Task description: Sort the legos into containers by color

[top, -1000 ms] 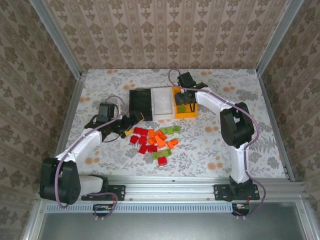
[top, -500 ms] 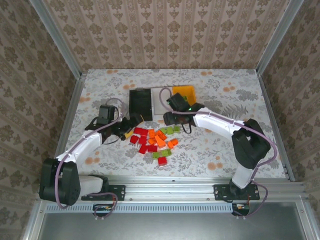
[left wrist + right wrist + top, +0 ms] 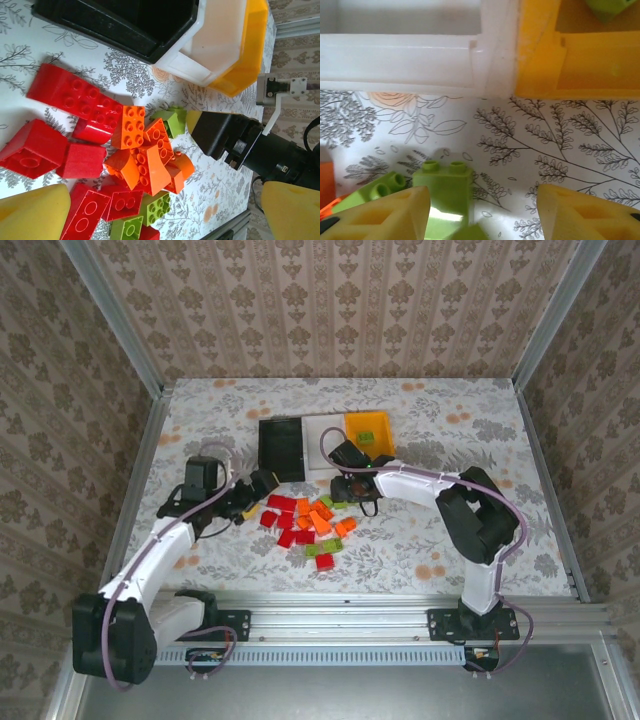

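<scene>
Light-green bricks sit lower left of frame, just beside one finger; right gripper (image 3: 480,207) half-open, holding nothing. Nudge toward frame-left to centre one brick between jaws before closing; orange-yellow bin (image 3: 560,65) lies upper right.

Top camera overhead from near edge, looking down; wrist cameras close, sharing white bin (image 3: 400,55).

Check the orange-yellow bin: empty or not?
Not empty: a light green brick lies inside the orange-yellow bin.
</scene>
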Motion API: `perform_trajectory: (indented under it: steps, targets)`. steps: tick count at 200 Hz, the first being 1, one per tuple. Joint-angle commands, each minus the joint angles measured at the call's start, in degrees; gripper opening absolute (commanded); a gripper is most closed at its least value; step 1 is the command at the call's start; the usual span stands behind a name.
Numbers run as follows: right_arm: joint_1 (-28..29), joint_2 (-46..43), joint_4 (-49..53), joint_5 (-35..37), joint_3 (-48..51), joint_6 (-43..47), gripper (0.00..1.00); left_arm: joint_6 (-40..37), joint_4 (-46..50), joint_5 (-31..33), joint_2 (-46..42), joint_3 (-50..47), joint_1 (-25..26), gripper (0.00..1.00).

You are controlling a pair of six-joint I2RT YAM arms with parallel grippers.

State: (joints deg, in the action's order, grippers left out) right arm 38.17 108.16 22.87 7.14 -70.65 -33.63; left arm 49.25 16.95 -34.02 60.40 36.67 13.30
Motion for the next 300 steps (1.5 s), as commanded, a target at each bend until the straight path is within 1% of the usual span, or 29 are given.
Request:
perform_trajectory:
  steps: [1,19,38,48,65,74,84,100,109,145,168,177,197,227,242,268,300]
  targets:
    - [-0.14,1.32,0.83,2.01,-0.44,-2.23,0.58,-1.45,2.77,-0.35,-2.3,-1.46,-0.7,1.0]
    - [-0.27,1.44,1.28,2.49,-0.25,-2.41,0.56,-1.18,3.16,-0.43,-3.77,-2.2,-1.06,1.0]
    - [-0.14,1.88,1.6,2.27,0.04,-2.34,0.51,-1.17,3.61,-0.26,-4.96,-2.86,-1.18,1.0]
    - [-0.08,1.48,1.15,2.15,0.92,-2.32,0.51,-1.05,3.82,-0.33,-5.36,-3.16,-1.41,1.0]
    - [0.06,-0.25,1.12,2.7,2.19,-2.0,0.52,-0.84,3.91,-0.37,-5.95,-3.4,-1.47,1.0]
    - [0.04,-1.94,0.55,2.17,3.13,-1.45,0.55,-0.61,3.89,-0.35,-6.16,-3.53,-1.56,1.0]
    - [0.04,-3.68,-0.22,0.79,4.36,-0.52,0.58,-0.43,3.55,-0.37,-6.26,-3.62,-1.57,1.0]
    - [0.01,-5.14,-0.94,-3.5,5.89,1.49,0.64,0.0,3.03,-0.43,-6.13,-3.92,-1.52,1.0]
    - [0.17,-5.6,-1.48,-5.42,6.86,2.27,0.65,0.29,2.57,-0.52,-6.01,-4.1,-1.46,1.0]
    - [0.57,-5.9,-2.57,-8.75,9.11,3.26,0.66,1.06,1.54,-0.44,-6.16,-5.14,-1.17,1.0]
    - [1.35,-4.36,-2.56,-10.49,8.04,3.8,0.68,1.37,1.38,-0.27,-6.52,-5.68,-0.96,1.0]
    - [1.68,-3.48,-2.04,-9.96,7.4,3.9,0.68,1.45,1.37,-0.09,-6.69,-5.88,-0.95,1.0]
    - [1.82,-2.85,-1.47,-8.12,7.07,3.55,0.64,1.54,1.71,-0.09,-7.09,-6.16,-0.88,1.0]
    - [1.9,-2.74,0.77,-3.49,6.57,3.55,0.49,1.62,2.0,0.28,-8.01,-6.86,-0.89,1.0]
    - [1.9,-3.12,1.07,-2.24,6.73,3.55,0.44,1.55,2.11,0.25,-8.05,-6.88,-0.91,1.0]
    - [1.99,-3.94,1.3,-0.87,6.8,3.66,0.4,1.63,1.86,0.33,-7.94,-6.87,-0.9,1.0]
    - [1.95,-6.44,1.47,0.67,7.26,3.87,0.39,1.63,1.17,0.36,-7.31,-6.71,-0.88,1.0]
